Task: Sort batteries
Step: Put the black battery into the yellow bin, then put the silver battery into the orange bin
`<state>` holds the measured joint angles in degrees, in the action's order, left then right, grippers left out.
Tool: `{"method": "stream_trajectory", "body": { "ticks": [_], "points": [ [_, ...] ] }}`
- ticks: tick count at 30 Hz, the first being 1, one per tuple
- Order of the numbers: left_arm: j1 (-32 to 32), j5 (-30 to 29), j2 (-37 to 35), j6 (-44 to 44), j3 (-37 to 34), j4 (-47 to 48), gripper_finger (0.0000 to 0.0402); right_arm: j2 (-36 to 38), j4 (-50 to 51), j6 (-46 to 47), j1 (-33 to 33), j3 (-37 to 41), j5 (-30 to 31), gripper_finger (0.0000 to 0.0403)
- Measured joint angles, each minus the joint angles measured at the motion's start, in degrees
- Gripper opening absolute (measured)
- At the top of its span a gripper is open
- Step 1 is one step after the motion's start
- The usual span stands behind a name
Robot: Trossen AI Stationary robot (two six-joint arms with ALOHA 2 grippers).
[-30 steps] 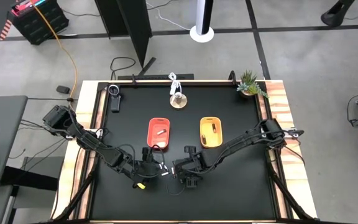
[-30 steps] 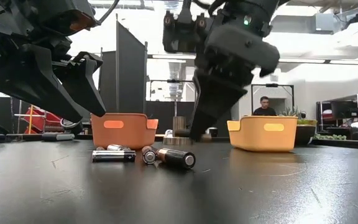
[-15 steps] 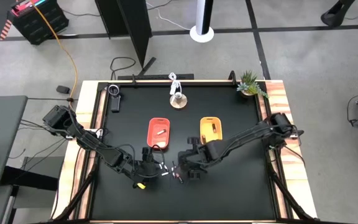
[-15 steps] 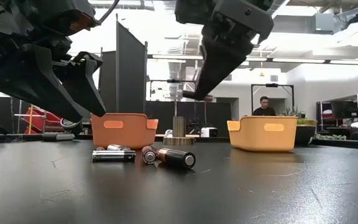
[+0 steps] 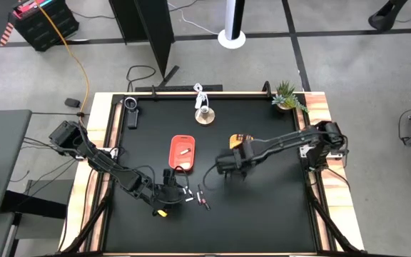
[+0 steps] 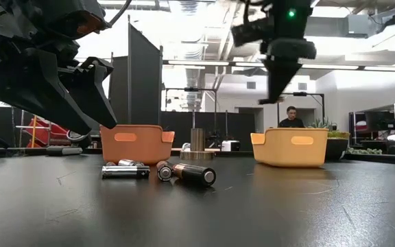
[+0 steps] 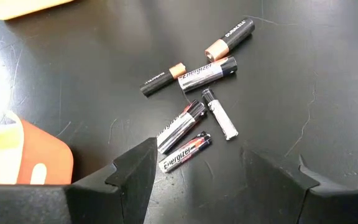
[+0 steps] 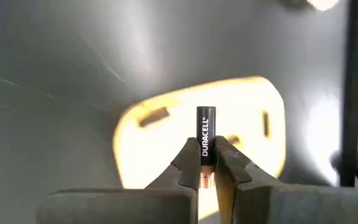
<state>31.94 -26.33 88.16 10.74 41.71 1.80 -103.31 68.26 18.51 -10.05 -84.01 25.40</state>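
Observation:
Several batteries [image 7: 197, 102], silvery and dark with coppery ends, lie loose on the black table; the low view shows them as a heap [image 6: 160, 170]. My left gripper [image 7: 194, 171] hovers open just short of them, beside the near end of the orange tray [image 5: 183, 152]. My right gripper [image 8: 205, 165] is shut on a dark Duracell battery [image 8: 205, 134]. It hangs high [image 6: 280, 62] at the near end of the yellow tray [image 5: 242, 151]. The yellow tray [image 8: 166, 134] lies under that battery in the right wrist view. My right gripper pinches the Duracell battery between its two fingertips [image 8: 190, 155], near its coppery end [image 8: 205, 177]. The battery lies along the fingers, with its black end [image 8: 205, 115] sticking out past them. It is lifted clear, over the yellow tray.
The orange tray holds one battery [image 5: 184, 150], and the yellow tray holds two [image 8: 154, 116]. A small plant [image 5: 287, 96], a round wooden stand [image 5: 204, 114] and a black device [image 5: 130, 111] sit along the far edge. A person [image 6: 291, 118] sits in the room beyond.
My right gripper has risen from the heap of batteries, shut on the Duracell battery. It has carried it up and toward the table's far right, to the yellow tray. The remaining batteries have stayed where they were.

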Motion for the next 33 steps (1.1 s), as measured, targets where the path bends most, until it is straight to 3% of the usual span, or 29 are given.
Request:
{"method": "stream_trajectory", "body": {
  "ticks": [8, 17, 20, 27, 33],
  "points": [
    [-0.1, 1.8, 0.0, 1.1, 0.0, 0.0, 0.0224, 0.0, 5.6, 3.0, 4.0, 2.3, 0.2, 0.0057],
    [-0.1, 1.6, 0.0, 0.4, 0.0, 0.0, 0.0224, -0.1, 1.9, 1.2, 6.9, 7.8, -0.3, 0.0212],
    [-0.1, 1.6, 0.0, -0.6, 0.0, 0.0, 0.0224, 0.1, 0.4, -0.4, 6.5, 7.8, -0.3, 0.0246],
    [-0.8, 3.9, 0.0, -10.1, 0.0, 1.0, 0.0224, 3.2, -5.6, -3.4, 3.3, 7.8, -0.1, 0.0248],
    [-4.7, 5.1, 0.0, -11.1, 0.0, 1.9, 0.0224, 5.2, -9.5, -3.4, 0.0, 7.8, 0.3, 0.0238]
  ]
}}
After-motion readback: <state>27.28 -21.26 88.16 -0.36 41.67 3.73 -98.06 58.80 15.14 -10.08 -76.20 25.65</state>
